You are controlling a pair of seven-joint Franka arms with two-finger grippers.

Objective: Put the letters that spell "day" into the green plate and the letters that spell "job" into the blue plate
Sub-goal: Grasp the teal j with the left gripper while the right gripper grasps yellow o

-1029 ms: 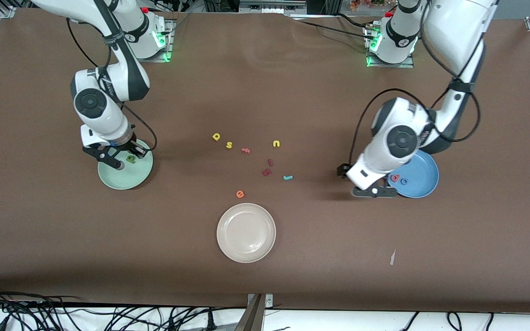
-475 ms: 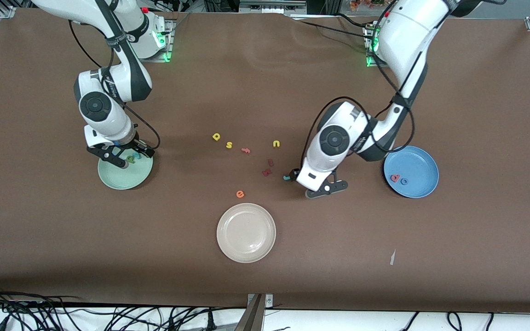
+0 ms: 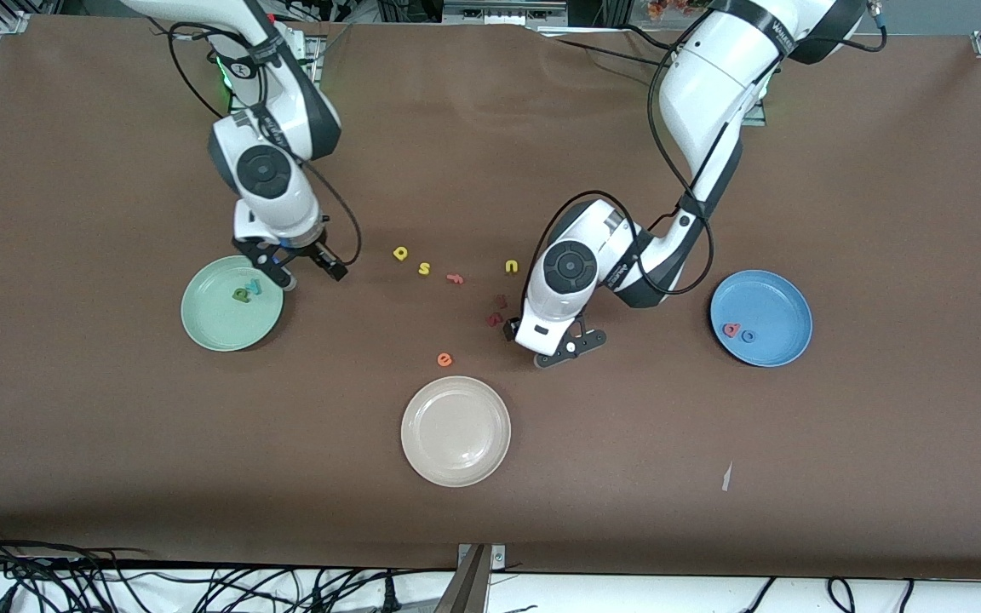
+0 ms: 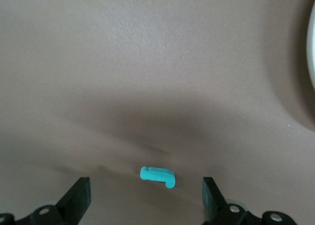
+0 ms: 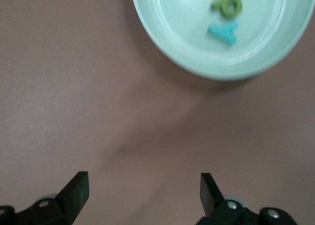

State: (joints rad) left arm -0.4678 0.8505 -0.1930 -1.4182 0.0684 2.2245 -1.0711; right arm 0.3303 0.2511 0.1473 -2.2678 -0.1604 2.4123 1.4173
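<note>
The green plate (image 3: 201, 328) holds the green d (image 3: 241, 295) and the light blue y (image 3: 255, 287); both also show in the right wrist view, the d (image 5: 227, 5) beside the y (image 5: 224, 32). My right gripper (image 3: 303, 271) hangs open and empty just off that plate's rim (image 5: 172, 55). The yellow a (image 3: 401, 253) lies on the table mid-way. The blue plate (image 3: 784, 302) holds the pinkish-red b (image 3: 731, 329) and the blue o (image 3: 748, 336). My left gripper (image 4: 145, 188) is open low over the teal j (image 4: 157, 175), which lies between its fingers, untouched. My left hand hides the j in the front view.
A yellow s (image 3: 424, 269), a pink letter (image 3: 455, 277), a yellow u (image 3: 511, 266) and two dark red letters (image 3: 496, 311) lie around the middle. An orange e (image 3: 444, 359) lies beside the cream plate (image 3: 456, 472), whose rim edges the left wrist view (image 4: 311, 48).
My right gripper opened, left the y in the green plate and moved off the plate toward the middle. My left arm swung from the blue plate to over the teal j.
</note>
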